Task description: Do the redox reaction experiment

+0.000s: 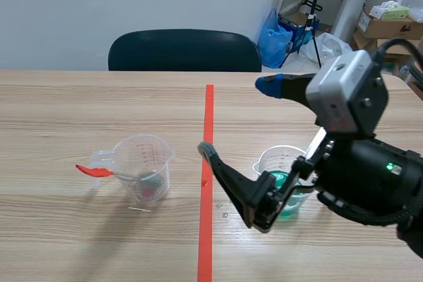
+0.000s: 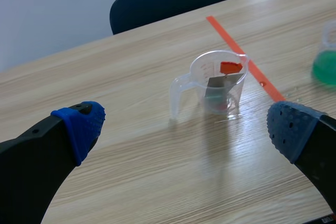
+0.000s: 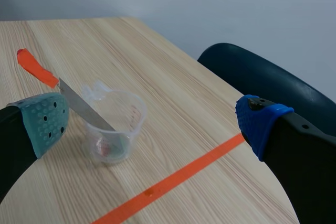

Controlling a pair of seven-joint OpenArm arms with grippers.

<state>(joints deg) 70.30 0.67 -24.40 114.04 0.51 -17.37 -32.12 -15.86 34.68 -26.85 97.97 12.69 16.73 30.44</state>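
Observation:
A clear plastic measuring cup (image 1: pixel 142 166) stands left of the tape line. A flat metal strip with a red end (image 1: pixel 94 171) leans in it and sticks out over the rim. A second clear cup with green liquid (image 1: pixel 284 186) stands right of the line, partly hidden by my right arm. My right gripper (image 1: pixel 238 120) hangs open above the line, between the two cups. The right wrist view has the cup (image 3: pixel 113 127) and strip (image 3: pixel 79 103) ahead of the open gripper (image 3: pixel 152 121). My left gripper (image 2: pixel 184 127) is open, short of the cup (image 2: pixel 218 82); the left arm is out of the scene view.
A dark chair (image 1: pixel 185 51) stands at the table's far edge. An orange-red tape line (image 1: pixel 207 183) runs down the middle of the table. Bags, boxes and a stand (image 1: pixel 317 18) lie beyond the table at the back right.

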